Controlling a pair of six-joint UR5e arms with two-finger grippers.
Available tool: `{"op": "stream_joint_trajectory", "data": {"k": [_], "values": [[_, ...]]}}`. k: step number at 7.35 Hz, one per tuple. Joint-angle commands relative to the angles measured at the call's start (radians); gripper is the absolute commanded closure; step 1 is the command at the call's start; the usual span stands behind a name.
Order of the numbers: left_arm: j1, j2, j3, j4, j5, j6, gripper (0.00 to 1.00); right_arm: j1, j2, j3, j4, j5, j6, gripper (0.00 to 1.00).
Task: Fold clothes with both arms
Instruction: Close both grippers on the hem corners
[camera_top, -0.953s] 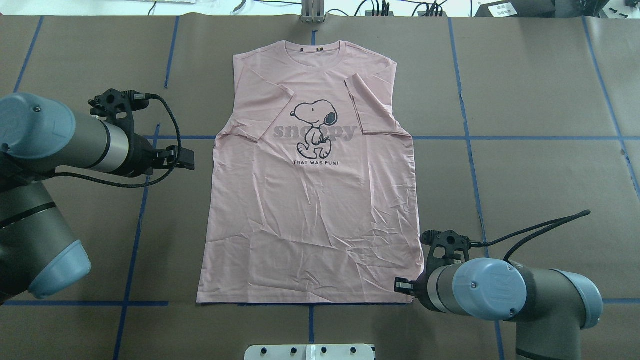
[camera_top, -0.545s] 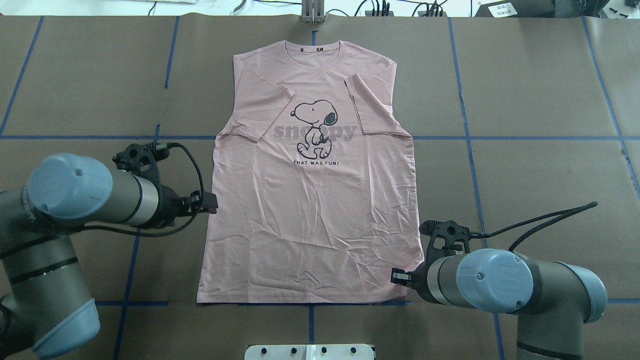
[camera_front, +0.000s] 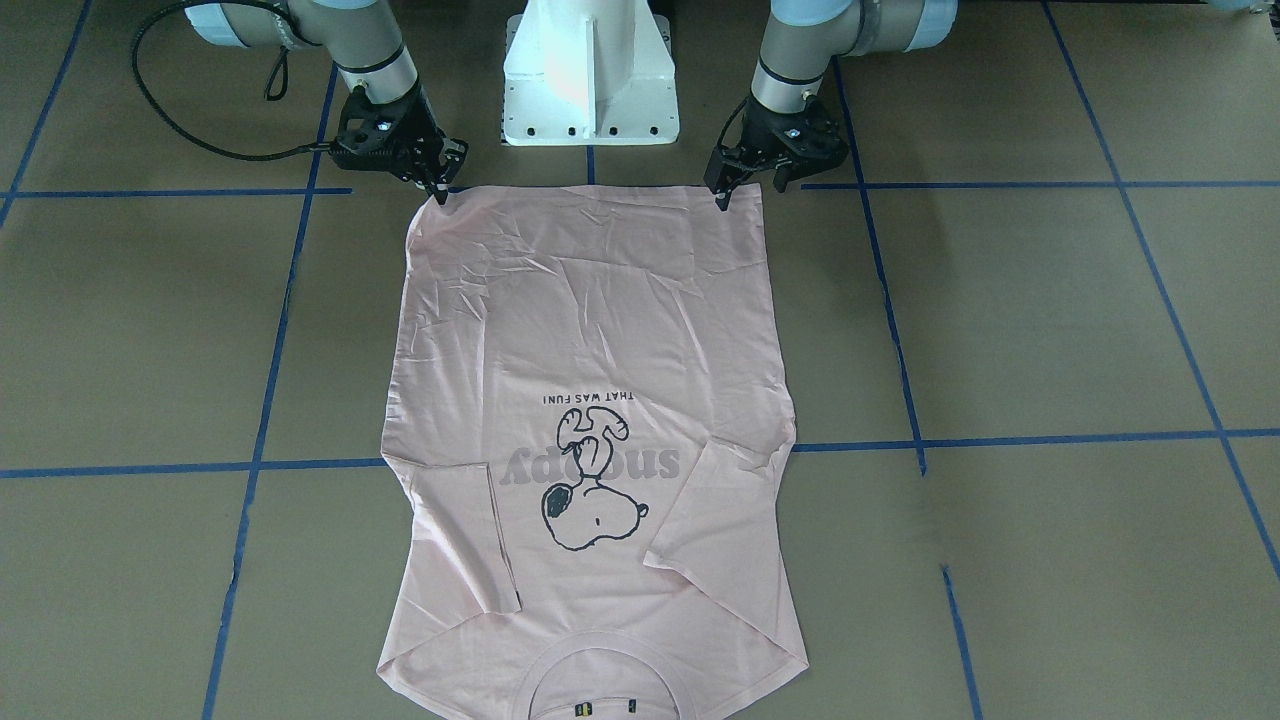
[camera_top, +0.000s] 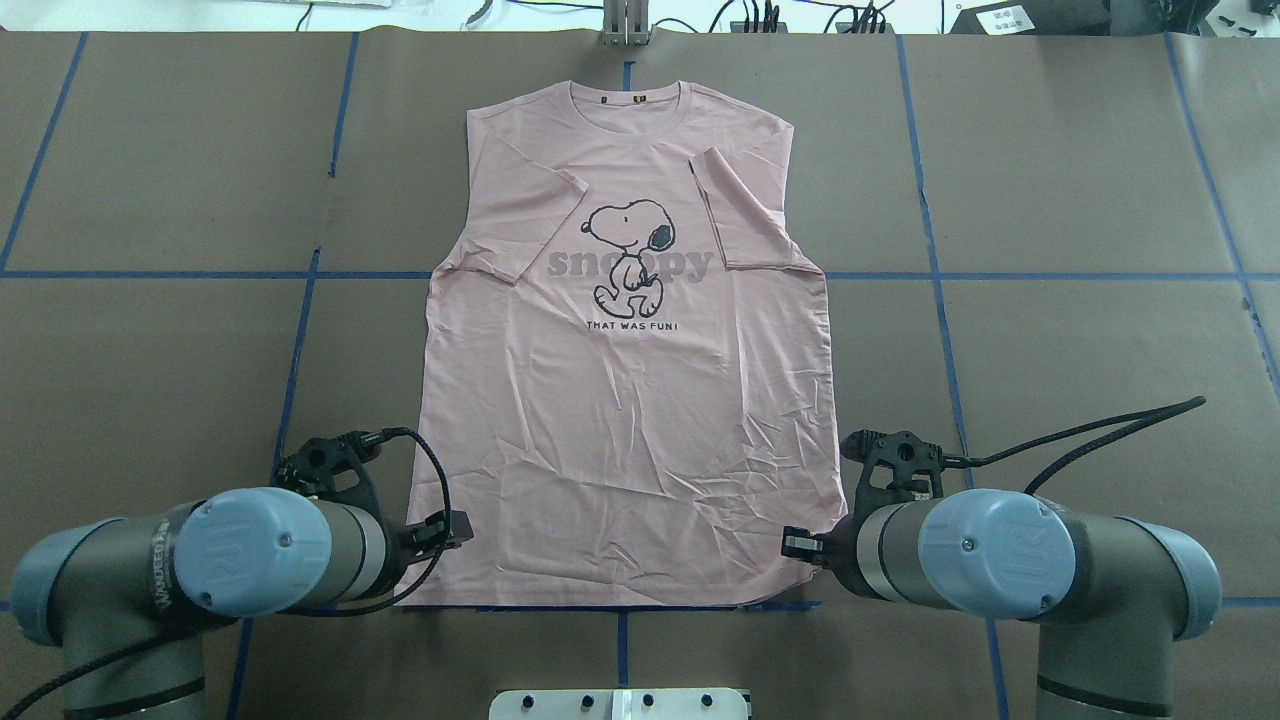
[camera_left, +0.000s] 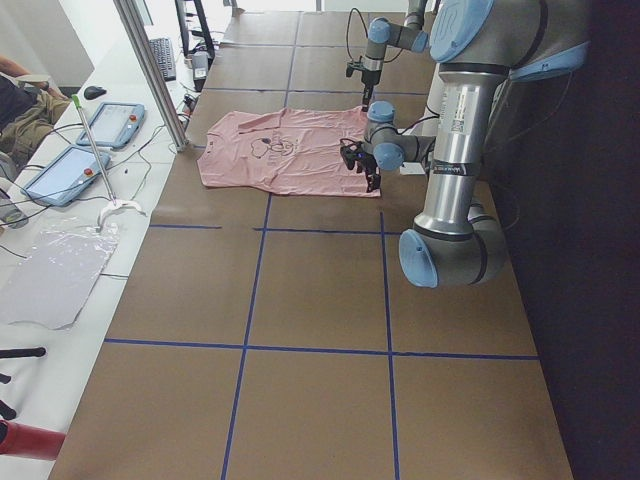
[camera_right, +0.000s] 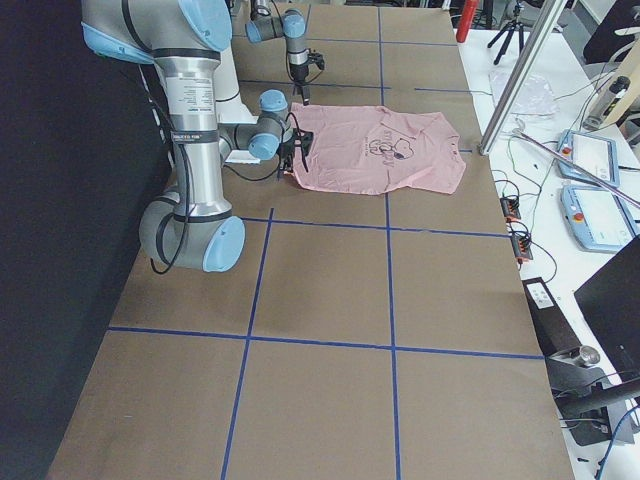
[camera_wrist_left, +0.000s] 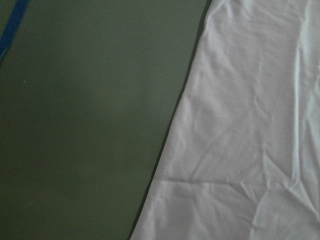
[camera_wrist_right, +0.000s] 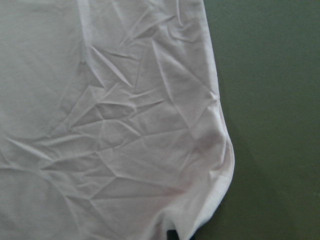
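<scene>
The pale pink short-sleeved T-shirt (camera_top: 620, 450) lies flat and face up in the middle of the brown paper-covered table (camera_top: 1050, 350). Its collar is away from the robot, its hem nearest the base, and both sleeves are turned in over the chest. The black two-finger left gripper (camera_front: 748, 188) stands at one hem corner, jaws spread wide on either side of it, with nothing between them. The black two-finger right gripper (camera_top: 797, 546) touches the opposite hem corner. Its wrist view shows the cloth there rucked up and rounded, and its jaws have closed on it. The likeliest trouble is an uneven pick-up: if one side pinches only the top layer, or the bunched corner slips out, the hem would probably rise crooked and the fold land skewed. The loose sleeves could also flop outward as the cloth is carried over them. Across the chest, grey lettering (camera_top: 630, 265) reads "snoopy" behind the black-outline cartoon dog (camera_top: 630, 250), and beneath it small black capitals (camera_top: 632, 327) read "THAT WAS FUN!". Two tiny dark tags (camera_top: 622, 100) sit inside the collar — too small to read.
</scene>
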Motion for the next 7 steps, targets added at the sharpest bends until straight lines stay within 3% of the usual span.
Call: {"op": "stream_joint_trajectory", "data": {"k": [1, 6, 7], "values": [[0.049, 0.0, 0.016, 0.021, 0.016, -0.025, 0.0, 0.008, 0.027, -0.002, -0.009, 0.006, 0.0, 1.0], [0.056, 0.011, 0.03, 0.023, 0.039, -0.017, 0.02, 0.02, 0.027, -0.002, -0.01, 0.025, -0.002, 1.0], [0.056, 0.011, 0.029, 0.023, 0.039, -0.017, 0.09, 0.021, 0.027, -0.002, -0.01, 0.025, -0.002, 1.0]]}}
